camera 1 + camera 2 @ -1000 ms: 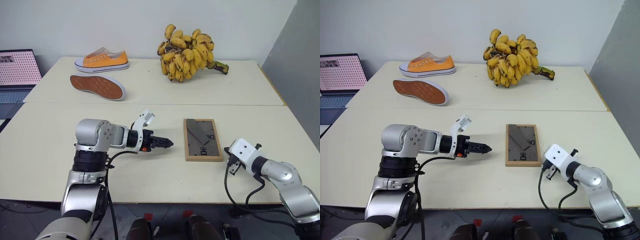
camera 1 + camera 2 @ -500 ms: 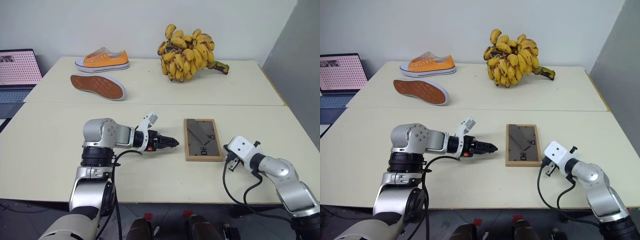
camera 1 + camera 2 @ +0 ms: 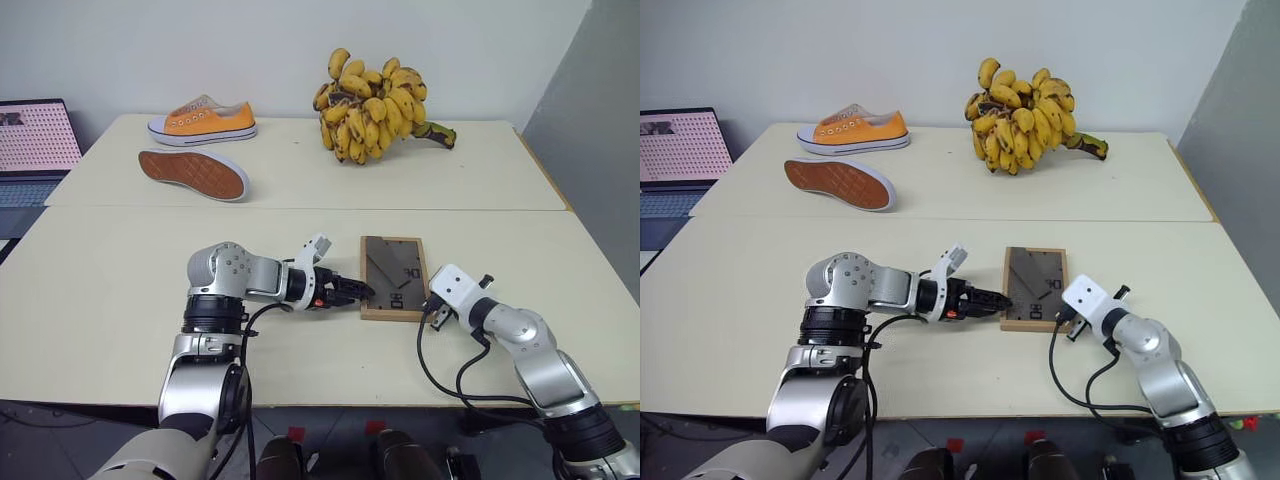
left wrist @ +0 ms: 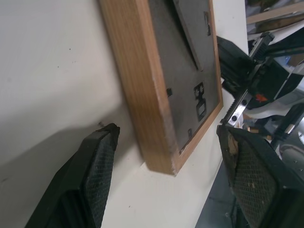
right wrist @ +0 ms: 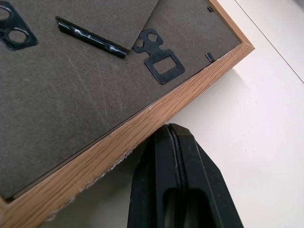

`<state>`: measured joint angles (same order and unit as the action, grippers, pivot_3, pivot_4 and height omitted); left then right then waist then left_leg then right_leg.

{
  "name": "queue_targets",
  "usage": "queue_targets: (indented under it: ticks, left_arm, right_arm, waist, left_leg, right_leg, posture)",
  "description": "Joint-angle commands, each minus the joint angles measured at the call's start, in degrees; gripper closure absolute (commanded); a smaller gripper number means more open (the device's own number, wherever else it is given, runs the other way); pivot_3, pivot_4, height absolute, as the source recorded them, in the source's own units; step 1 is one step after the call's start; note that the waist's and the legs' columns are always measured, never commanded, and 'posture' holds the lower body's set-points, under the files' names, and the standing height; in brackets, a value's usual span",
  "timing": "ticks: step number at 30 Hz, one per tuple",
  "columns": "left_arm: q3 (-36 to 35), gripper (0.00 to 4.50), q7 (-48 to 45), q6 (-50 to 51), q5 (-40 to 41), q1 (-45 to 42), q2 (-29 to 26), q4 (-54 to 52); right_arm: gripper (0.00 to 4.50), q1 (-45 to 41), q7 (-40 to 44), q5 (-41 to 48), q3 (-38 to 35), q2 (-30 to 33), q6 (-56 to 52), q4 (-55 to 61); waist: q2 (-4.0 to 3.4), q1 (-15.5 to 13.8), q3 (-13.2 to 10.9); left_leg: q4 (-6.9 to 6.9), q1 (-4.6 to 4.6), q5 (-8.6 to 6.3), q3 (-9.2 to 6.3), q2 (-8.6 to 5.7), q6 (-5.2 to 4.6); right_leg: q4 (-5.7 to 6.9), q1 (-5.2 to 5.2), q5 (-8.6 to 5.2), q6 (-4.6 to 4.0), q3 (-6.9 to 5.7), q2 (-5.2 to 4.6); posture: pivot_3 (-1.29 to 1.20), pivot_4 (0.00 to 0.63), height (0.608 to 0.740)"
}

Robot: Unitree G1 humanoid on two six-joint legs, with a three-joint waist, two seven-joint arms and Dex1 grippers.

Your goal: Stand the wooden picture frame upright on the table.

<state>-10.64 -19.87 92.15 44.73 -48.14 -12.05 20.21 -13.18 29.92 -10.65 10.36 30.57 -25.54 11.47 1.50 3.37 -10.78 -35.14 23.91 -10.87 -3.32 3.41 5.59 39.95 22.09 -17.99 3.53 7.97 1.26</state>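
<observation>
With the wooden picture frame [image 3: 393, 276] lying flat, back panel up, near the middle of the front tabletop [image 3: 100, 300], the step in hand looks like the approach to the first grasp: nothing lifted yet.
Left tool [image 3: 362, 292] sits at the frame's near-left corner with its jaws wide apart and empty; in the left wrist view that corner [image 4: 161, 161] lies between the two pads, one pad low on the tabletop side, neither visibly touching. Right tool [image 5: 178, 137] is fully closed, holding nothing, tips at or just short of the frame's right edge; contact can't be confirmed. Next move, as I read it: the left tool closes on the corner edge and tilts the frame up while the right steadies the far side, then the prop leg has to swing out. Risk: frame slides on the smooth top instead of pivoting.
</observation>
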Motion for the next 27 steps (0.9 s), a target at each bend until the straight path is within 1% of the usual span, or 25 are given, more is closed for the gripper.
queue_targets:
  ticks: [1,7,9,11,14,19,27]
  left_arm:
    - [-1.35,0.97,2.83,0.35,3.43,-0.93,0.3,0.21]
    - [-3.27,0.97,6.12,0.35,5.51,-1.9,0.55,1.41]
    - [-3.67,0.97,7.07,0.35,6.19,-2.05,0.56,1.71]
    - [-3.31,0.97,7.86,0.35,7.17,-1.73,0.17,1.61]
    - [-3.5,0.97,9.0,0.35,8.01,-1.61,0.02,1.83]
    - [-4.33,0.97,10.82,0.35,8.58,-1.97,0.52,2.22]
    - [-5.17,0.97,11.66,0.35,9.35,-2.71,0.79,2.91]
  right_arm:
    - [4.5,-1.26,-0.11,-0.33,0.95,-1.23,-1.07,2.49]
    - [4.5,-3.45,-0.08,-1.56,3.07,-3.31,-2.24,3.59]
    - [4.5,-3.93,0.54,-3.24,3.47,-1.5,-0.84,3.3]
    - [4.5,-3.8,1.17,-3.07,2.02,0.3,-0.45,2.63]
    - [4.5,-3.48,1.37,-2.48,1.2,1.32,-0.11,1.85]
    - [4.5,-4.25,-0.23,-2.4,2.44,-2.14,-1.75,1.53]
    - [4.5,-7.95,-2.28,-2.71,2.91,-7.54,-4.27,0.62]
  waist:
    - [0.0,0.01,0.0]
    - [0.0,0.1,0.0]
    - [0.0,0.06,0.0]
    - [0.0,-0.03,0.0]
    - [0.0,-0.11,0.0]
    - [0.0,-0.01,0.0]
    - [0.0,0.01,0.0]
  left_leg:
    - [0.0,0.0,0.0,0.0,0.0,0.0]
    - [0.01,-0.01,0.0,0.0,0.0,0.0]
    - [0.01,-0.01,0.0,0.0,0.0,0.01]
    - [0.0,0.0,0.0,0.0,-0.01,0.01]
    - [0.01,0.04,0.0,0.0,-0.07,0.01]
    - [0.01,0.03,0.0,-0.01,-0.08,0.01]
    - [0.02,0.02,0.01,-0.02,-0.07,0.02]
  right_leg:
    - [0.0,0.0,0.0,0.0,0.0,0.0]
    - [0.0,0.0,0.0,0.0,0.0,0.0]
    - [0.0,0.01,0.0,0.0,0.0,0.0]
    - [0.0,0.01,0.0,0.0,-0.01,0.0]
    - [-0.03,0.01,0.0,0.0,-0.01,-0.07]
    - [-0.02,0.01,0.0,0.01,-0.02,-0.08]
    - [-0.01,0.01,0.0,0.0,-0.03,-0.08]
  posture:
    - [0.0,0.15,0.74]
    - [0.0,0.15,0.74]
    - [0.0,0.15,0.74]
    - [0.0,0.15,0.74]
    - [0.0,0.15,0.74]
    - [0.0,0.15,0.74]
    - [0.0,0.15,0.74]
